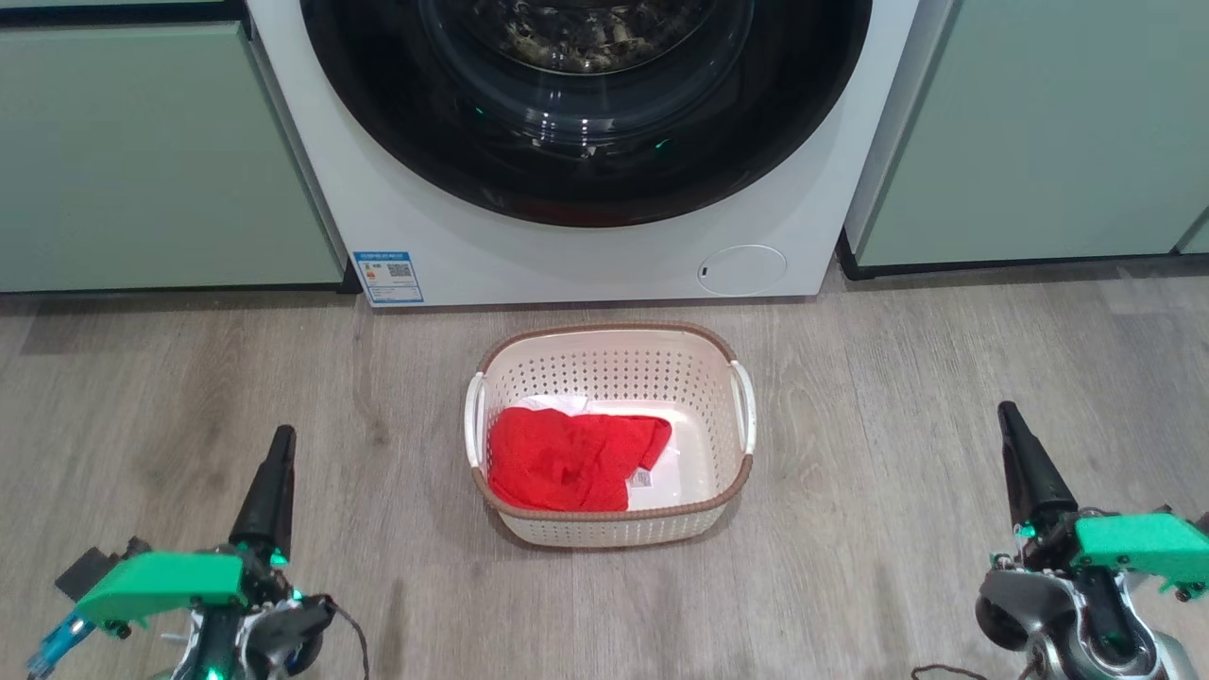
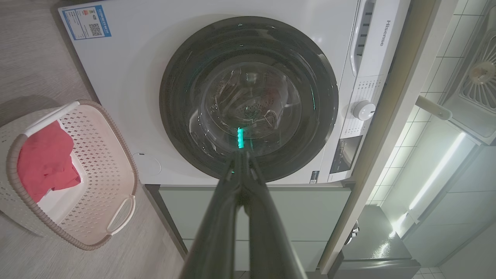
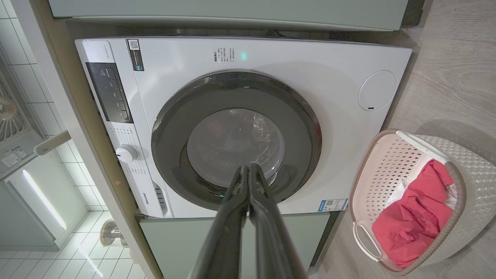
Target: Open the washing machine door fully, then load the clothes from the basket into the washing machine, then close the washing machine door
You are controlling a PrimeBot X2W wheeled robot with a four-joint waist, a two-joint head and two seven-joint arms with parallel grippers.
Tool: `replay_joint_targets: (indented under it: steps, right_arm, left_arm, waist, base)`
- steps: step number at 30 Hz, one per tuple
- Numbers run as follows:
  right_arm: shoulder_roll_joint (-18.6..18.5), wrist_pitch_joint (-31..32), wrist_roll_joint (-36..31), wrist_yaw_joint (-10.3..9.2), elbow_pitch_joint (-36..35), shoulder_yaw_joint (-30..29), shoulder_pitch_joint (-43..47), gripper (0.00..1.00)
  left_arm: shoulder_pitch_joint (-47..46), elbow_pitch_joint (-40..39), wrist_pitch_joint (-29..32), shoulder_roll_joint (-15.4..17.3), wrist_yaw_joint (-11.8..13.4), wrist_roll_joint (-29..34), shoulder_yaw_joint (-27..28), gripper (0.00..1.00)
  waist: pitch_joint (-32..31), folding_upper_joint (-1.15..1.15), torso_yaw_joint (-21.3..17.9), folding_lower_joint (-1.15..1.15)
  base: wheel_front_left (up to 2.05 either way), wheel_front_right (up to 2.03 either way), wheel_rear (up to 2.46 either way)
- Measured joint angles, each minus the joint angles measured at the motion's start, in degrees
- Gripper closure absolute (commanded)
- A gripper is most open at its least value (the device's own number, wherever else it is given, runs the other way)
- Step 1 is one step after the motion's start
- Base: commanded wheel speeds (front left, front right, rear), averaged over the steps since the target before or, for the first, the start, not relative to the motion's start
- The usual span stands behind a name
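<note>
Wood-grain floor (image 1: 170,397), pale green cabinets (image 1: 142,151) either side. Your left end effector (image 1: 281,436): lower left, fingers pressed together, holding nothing. Centre: basket (image 1: 614,373) on the floor just before the washing machine (image 1: 567,260); red garment (image 1: 567,458) lies in it over a white garment (image 1: 564,403). Note washing machine door (image 1: 378,132) shut. Your right end effector (image 1: 1007,414): lower right, fingers together, empty.

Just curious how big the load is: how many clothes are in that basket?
2: a red garment on the basket's left side, and a white garment peeking out beneath it at its far and right edges. More may be hidden underneath.
</note>
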Motion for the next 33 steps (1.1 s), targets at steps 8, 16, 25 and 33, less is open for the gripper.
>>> replay_joint_targets:
  steps: [8, 16, 25, 33]
  right_arm:
    - [0.1, 0.0, 0.0, 0.00, 1.4, 0.2, 0.5, 0.00]
    - [0.6, -0.5, 0.0, 0.00, 4.5, 0.3, 3.9, 0.00]
    - [0.6, -2.2, -2.5, 0.00, 3.7, -0.8, 3.9, 0.00]
    - [0.6, -3.4, -5.8, 0.00, 3.4, -2.5, 3.4, 0.00]
  left_arm:
    - [0.4, 1.4, -0.1, -0.1, 0.0, 0.0, -0.1, 0.00]
    - [4.2, 4.6, -0.7, -0.6, 0.0, 0.0, -0.4, 0.00]
    - [4.0, 3.7, -2.2, -0.6, 0.0, 0.8, -0.4, 0.00]
    - [3.5, 2.5, -3.4, -0.6, 0.0, 2.6, 0.4, 0.00]
  waist:
    - [0.0, 0.00, 0.0, 0.00]
    - [-0.1, 0.00, 0.0, 0.00]
    - [-0.4, 0.00, 0.0, 0.00]
    - [-0.6, 0.00, 0.0, 0.00]
  base:
    - [0.00, 0.00, 0.00]
    - [0.00, 0.00, 0.00]
    - [0.00, 0.00, 0.00]
    - [0.00, 0.00, 0.00]
